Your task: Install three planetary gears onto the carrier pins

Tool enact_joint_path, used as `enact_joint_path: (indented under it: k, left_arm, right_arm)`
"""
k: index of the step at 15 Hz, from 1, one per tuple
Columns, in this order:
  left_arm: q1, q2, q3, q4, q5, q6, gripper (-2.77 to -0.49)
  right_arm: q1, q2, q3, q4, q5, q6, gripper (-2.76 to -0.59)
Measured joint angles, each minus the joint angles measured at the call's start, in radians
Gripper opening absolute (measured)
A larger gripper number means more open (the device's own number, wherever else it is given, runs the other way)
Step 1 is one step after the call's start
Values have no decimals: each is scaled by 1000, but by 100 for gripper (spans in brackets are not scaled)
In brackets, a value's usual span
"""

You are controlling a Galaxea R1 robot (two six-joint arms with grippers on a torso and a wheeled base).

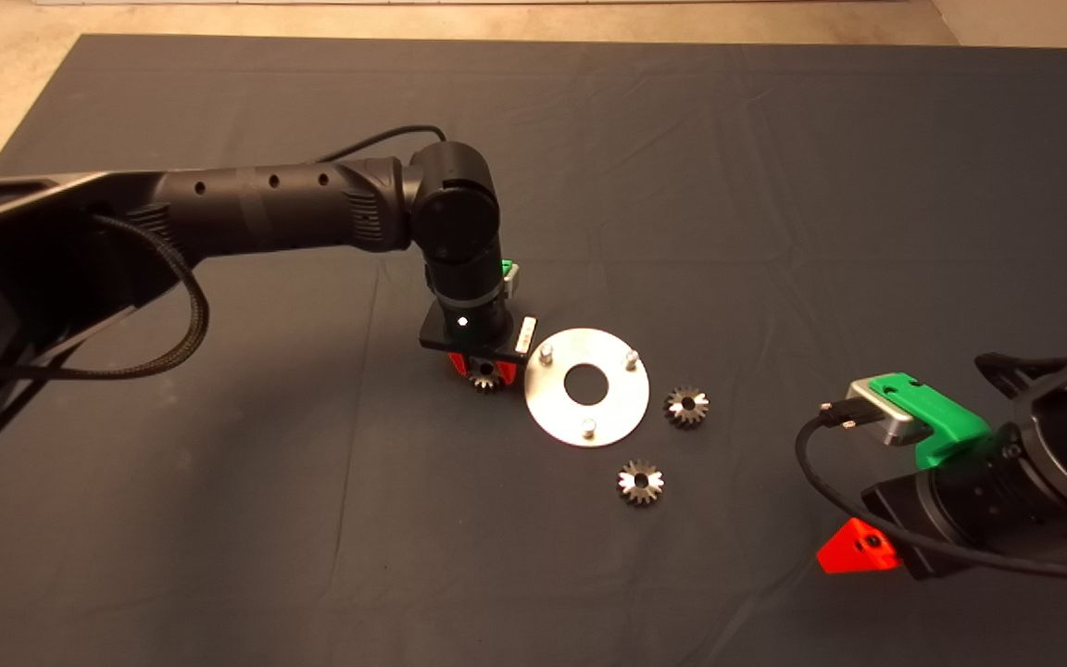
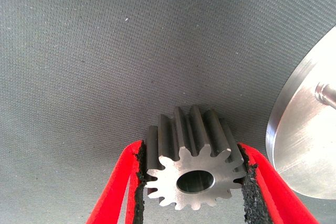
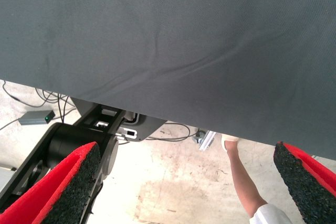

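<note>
Steel gear pinched, left gripper.

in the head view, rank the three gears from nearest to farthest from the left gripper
1. Gear between the left gripper fingers, left of the round plate.
2. Gear on the mat below the plate.
3. Gear right of the plate; close to second.

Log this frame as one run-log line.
left gripper: shut on gear beside disc | pins: all bare | loose gears: on mat | right gripper: open, parked lower right
</note>
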Motion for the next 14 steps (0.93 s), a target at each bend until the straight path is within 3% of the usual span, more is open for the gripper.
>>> enact_joint_path:
  k: [5,10,13,14]
  left_arm:
    - [-9,2,0,-10,28,-17,-235]
    - [-78,-15,-1,-71,28,-148,-235]
    - [-90,-14,0,-76,23,-220,-236]
    - [-90,-14,1,-77,12,-243,-236]
  right_arm:
    - [0,3,0,0,0,0,-89]
    - [0,3,0,0,0,0,-89]
    - [0,3,0,0,0,0,-89]
    - [0,3,0,0,0,0,-89]
